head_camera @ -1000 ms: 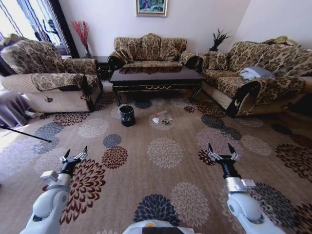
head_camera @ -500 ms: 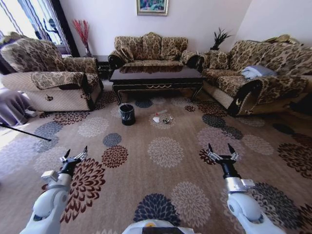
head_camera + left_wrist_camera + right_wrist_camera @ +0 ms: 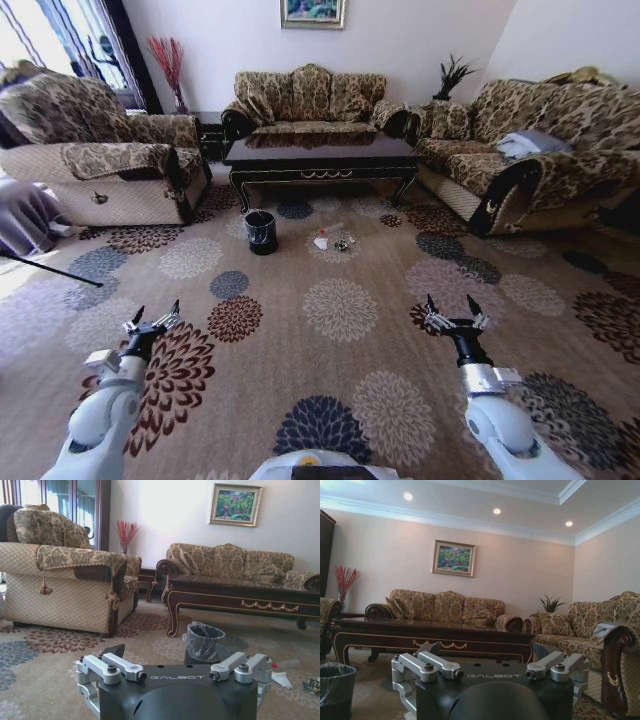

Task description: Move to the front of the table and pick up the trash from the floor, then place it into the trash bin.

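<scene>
A wide stretch of flower-medallion carpet (image 3: 340, 300) lies open between me and the long dark counter (image 3: 320, 160), hemmed by a patterned armchair (image 3: 100, 150) on my left, a matching sofa (image 3: 540, 160) on my right and another sofa (image 3: 305, 100) against the far wall.

My left tool (image 3: 152, 318) hangs low over the carpet on my left side, fingers spread apart and holding nothing. My right tool (image 3: 452, 312) hangs the same way on my right, fingers apart and empty. On each wrist housing I read "GALBOT" in pale letters.

The trash (image 3: 332, 241) lies on the carpet just in front of the counter's gold-ornamented apron, well apart from both tools: a crumpled white tissue (image 3: 320, 243), a slim clear tube (image 3: 331, 229) and a dark shiny wrapper (image 3: 342, 245), close together. The small round black trash bin (image 3: 260, 234), lined with a clear bag, stands upright near them, toward the counter's left leg. In the left wrist view the bin (image 3: 203, 641) sits beside that curved leg.
</scene>
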